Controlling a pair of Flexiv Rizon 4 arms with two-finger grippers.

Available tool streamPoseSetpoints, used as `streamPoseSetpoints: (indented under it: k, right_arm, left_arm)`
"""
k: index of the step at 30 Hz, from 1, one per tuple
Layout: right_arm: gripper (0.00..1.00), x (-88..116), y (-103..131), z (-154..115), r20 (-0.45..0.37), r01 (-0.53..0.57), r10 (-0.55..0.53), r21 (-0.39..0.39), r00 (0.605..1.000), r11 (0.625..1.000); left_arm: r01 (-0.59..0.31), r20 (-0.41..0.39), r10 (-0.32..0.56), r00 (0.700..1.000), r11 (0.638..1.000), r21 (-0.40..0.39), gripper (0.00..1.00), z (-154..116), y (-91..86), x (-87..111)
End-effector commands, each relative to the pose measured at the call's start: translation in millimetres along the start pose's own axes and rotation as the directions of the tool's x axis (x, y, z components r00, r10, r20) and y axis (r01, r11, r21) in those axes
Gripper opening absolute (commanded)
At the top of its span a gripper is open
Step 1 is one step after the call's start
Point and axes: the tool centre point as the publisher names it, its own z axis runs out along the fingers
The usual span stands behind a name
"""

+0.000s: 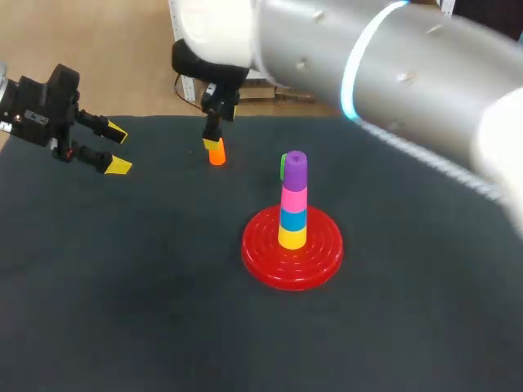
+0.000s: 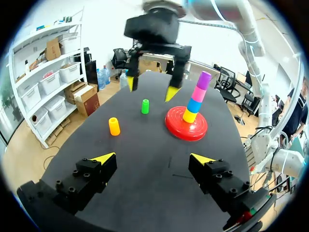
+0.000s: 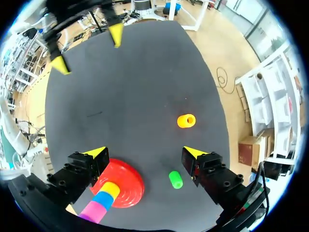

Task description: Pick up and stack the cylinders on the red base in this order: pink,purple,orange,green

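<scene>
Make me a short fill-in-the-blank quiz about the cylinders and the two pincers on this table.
1. On the red base, the top cylinder is ___.
2. Directly under it sits the ___ one.
3. Off the stack, the table carries the green cylinder and one coloured ___.
4. The left pincer and right pincer both stand ___, holding nothing.

Missing words: purple; pink; orange; open.

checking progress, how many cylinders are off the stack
2. The orange cylinder stands on the table, well away from the red base. The green cylinder stands nearer the base, apart from it. None seems hidden.
</scene>
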Motion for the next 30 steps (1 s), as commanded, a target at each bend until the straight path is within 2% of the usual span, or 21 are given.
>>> streamPoseSetpoints:
  k: [1,10,19,30]
  right_arm:
    - [1.00,-21.1,-27.0,18.6,-0.126,-0.024,0.009,-0.123,0.992,0.992]
    - [1.00,-23.4,-49.5,36.9,-0.155,-0.108,0.093,-0.089,0.983,0.990]
    - [1.00,-25.4,-80.0,50.4,-0.163,-0.153,0.134,-0.111,0.977,0.982]
    - [1.00,-26.9,-80.9,47.8,-0.158,-0.143,0.125,-0.109,0.979,0.984]
  left_arm:
    - [-0.002,0.003,0.002,1.000,1.000,-0.001,1.00,0.0,0.0,1.2]
    - [-0.002,0.003,0.002,1.000,1.000,-0.001,1.00,0.0,0.0,1.2]
    - [-0.002,0.003,0.002,1.000,1.000,-0.001,1.00,0.0,0.0,1.2]
    - [-0.002,0.003,0.002,1.000,1.000,-0.001,1.00,0.0,0.0,1.2]
